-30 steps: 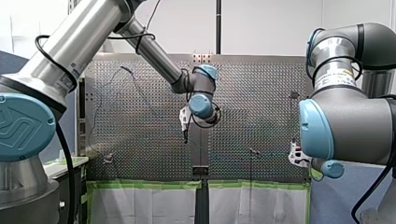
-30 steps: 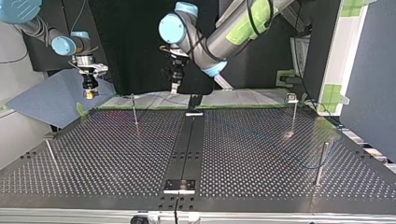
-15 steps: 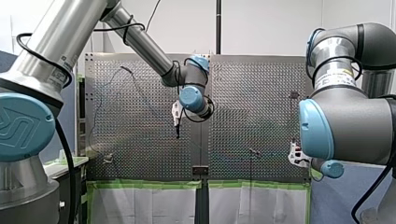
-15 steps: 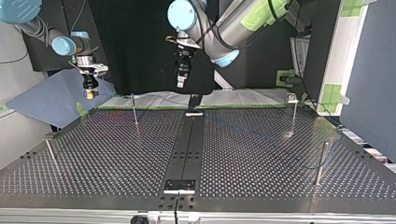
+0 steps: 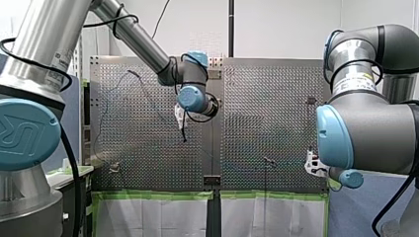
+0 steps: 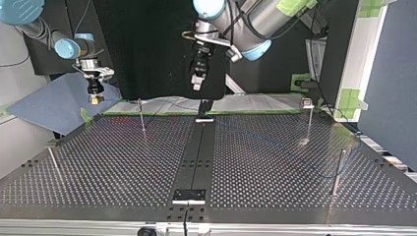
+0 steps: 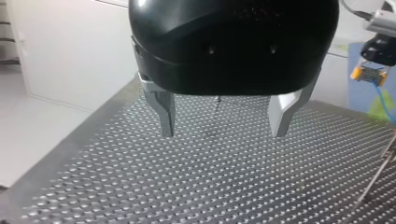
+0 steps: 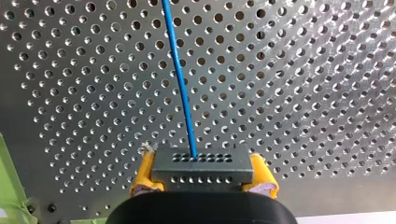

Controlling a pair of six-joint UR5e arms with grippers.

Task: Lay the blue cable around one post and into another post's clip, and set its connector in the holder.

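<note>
As far as I can see, this job has hardly begun, and nearly all of it is left to do. The big table [image 6: 123, 167] full of holes lies under both arms. My left gripper [image 7: 223, 133] hangs high over the table's far edge, at twelve o'clock in the top view. Its two metal fingers [image 7: 161, 109] are wide apart with nothing between them. My right gripper [image 6: 94, 98] hangs off the table's corner at ten o'clock in that view. Its yellow pads [image 8: 144, 176] are pressed tight on the dark connector [image 8: 201, 168], so the connector is up in the air. A post with a clip [image 6: 309, 123] stands at two o'clock and a plain post [image 6: 337, 172] at four o'clock. I take the small black piece at twelve o'clock on the table's edge to be a plate that joins the table's two halves, not the holder. The blue cable [image 8: 180, 84] runs straight out ahead of the connector, over the holes. I see a faint blue line close to the plain post, but I cannot tell if it goes around it. I see no cable in the clip.
</note>
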